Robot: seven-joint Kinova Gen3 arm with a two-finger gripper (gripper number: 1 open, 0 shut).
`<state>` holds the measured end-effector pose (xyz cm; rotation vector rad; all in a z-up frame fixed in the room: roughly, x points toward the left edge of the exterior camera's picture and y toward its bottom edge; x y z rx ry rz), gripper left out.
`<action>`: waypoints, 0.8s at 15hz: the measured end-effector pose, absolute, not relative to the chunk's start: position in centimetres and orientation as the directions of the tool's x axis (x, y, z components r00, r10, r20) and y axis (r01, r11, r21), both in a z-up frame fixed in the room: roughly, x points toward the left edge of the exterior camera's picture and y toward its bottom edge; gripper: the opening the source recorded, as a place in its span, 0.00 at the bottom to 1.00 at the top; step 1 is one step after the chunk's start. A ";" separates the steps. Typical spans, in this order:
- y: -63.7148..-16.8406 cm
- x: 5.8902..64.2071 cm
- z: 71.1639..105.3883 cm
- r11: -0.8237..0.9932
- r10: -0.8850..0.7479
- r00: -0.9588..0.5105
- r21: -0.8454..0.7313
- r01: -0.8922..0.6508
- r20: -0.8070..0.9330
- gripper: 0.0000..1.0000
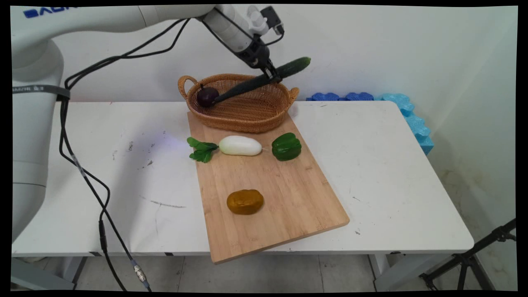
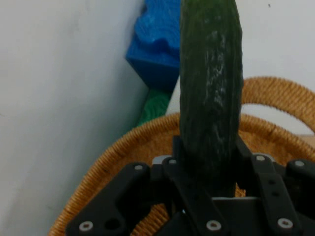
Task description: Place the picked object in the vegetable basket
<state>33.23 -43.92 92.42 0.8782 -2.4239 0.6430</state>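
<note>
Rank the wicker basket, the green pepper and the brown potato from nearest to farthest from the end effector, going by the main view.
End effector grips the cucumber.
1. Wicker basket, right beneath the end effector.
2. Green pepper, on the cutting board's far end, just in front of the basket.
3. Brown potato, toward the board's near end.

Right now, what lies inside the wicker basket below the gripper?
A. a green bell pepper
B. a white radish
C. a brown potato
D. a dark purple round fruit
D: the dark purple round fruit sits in the wicker basket, while the gripper holds the cucumber above it.
</note>
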 end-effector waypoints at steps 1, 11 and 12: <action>-44.0 33.5 91.9 0.691 -0.458 -0.682 -0.254 -0.677 0.571 0.00; -41.4 34.6 89.1 0.745 -0.473 -0.702 -0.184 -0.642 0.533 0.00; -41.0 34.7 88.9 0.747 -0.476 -0.703 -0.179 -0.640 0.528 0.00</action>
